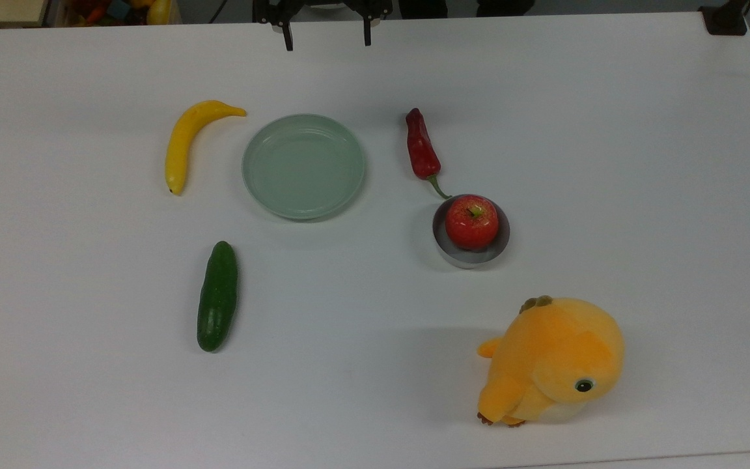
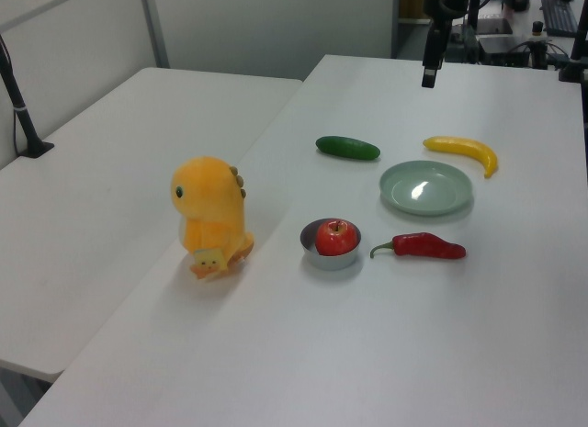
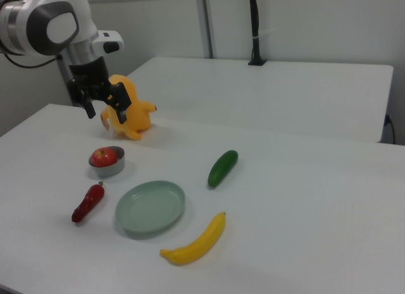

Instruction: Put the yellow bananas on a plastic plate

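The yellow banana (image 1: 187,140) (image 2: 464,151) (image 3: 195,242) lies flat on the white table, just to the top view's left of the pale mint-green plate (image 1: 303,165) (image 2: 426,187) (image 3: 150,207), apart from it. The plate holds nothing. My gripper (image 1: 327,34) (image 3: 105,109) hangs open above the table's far edge in the top view, well clear of banana and plate, with nothing between its fingers. In the left view the gripper (image 2: 430,69) hangs above the far end of the table.
A dark green cucumber (image 1: 217,296) lies near the plate. A red chili pepper (image 1: 422,152) lies beside a small grey metal bowl (image 1: 471,254) holding a red apple (image 1: 472,222). An orange plush toy (image 1: 552,361) stands at the top view's lower right.
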{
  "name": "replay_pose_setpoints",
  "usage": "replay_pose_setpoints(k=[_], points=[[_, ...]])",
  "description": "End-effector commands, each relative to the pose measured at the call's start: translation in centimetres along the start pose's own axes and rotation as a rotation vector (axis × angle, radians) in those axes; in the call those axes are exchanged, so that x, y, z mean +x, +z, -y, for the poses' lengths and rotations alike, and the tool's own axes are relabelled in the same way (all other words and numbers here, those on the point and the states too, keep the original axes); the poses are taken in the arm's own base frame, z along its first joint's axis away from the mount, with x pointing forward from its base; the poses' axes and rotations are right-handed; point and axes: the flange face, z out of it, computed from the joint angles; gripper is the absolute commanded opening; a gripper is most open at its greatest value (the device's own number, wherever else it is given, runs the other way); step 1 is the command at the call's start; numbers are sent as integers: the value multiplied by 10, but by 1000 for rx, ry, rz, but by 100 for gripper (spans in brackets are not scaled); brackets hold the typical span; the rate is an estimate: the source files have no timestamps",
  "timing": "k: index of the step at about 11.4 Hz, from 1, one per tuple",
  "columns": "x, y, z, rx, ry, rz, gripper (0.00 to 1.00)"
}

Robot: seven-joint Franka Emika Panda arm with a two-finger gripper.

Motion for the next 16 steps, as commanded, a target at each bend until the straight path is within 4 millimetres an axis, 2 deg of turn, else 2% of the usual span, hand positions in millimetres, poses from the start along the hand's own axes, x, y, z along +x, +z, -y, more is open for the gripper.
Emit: replay_pose_setpoints(k=[1, 10, 16], points=[[0, -4, -2, 26, 0, -14, 100], [-1, -5, -10, 32, 9, -14, 100], [2, -8, -8, 24, -66, -21, 100]])
